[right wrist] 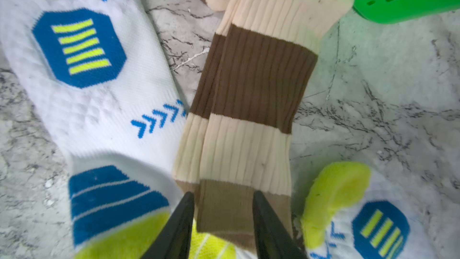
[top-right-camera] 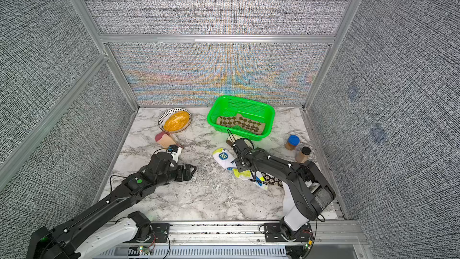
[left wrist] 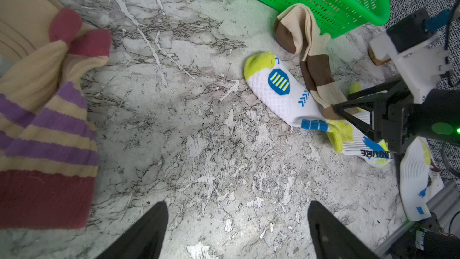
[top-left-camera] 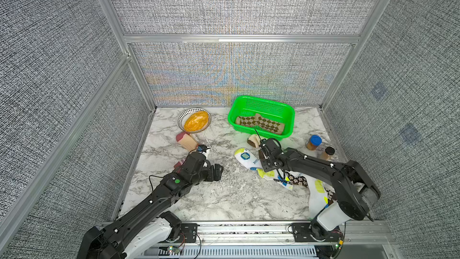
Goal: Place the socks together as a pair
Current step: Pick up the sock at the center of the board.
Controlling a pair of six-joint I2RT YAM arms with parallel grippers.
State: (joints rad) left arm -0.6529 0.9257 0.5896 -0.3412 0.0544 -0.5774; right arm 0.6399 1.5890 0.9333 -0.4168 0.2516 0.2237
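A cream sock with a brown band [right wrist: 249, 83] lies beside the green basket [top-left-camera: 261, 98], its tan cuff resting on a white sock with lime spots [right wrist: 87, 71]. My right gripper [right wrist: 221, 198] stands open, one jaw on each side of that tan cuff; in both top views the arm covers its tips [top-left-camera: 261, 166]. A second white-lime sock [top-left-camera: 276, 178] and a brown daisy-print sock [top-left-camera: 298, 179] lie under the right arm. Two tan-brown argyle socks [top-left-camera: 261, 123] are in the basket. My left gripper [left wrist: 237, 204] is open over bare marble, with maroon-peach purple-striped socks [left wrist: 49, 125] beside it.
A striped bowl with an orange-yellow oval loaf-like piece sits at the back left. A blue-lidded jar [top-left-camera: 314, 142] and a black-capped bottle [top-left-camera: 328, 153] stand by the right wall. Another white sock [top-left-camera: 316, 195] lies near the right arm's base. Grey panels close three sides.
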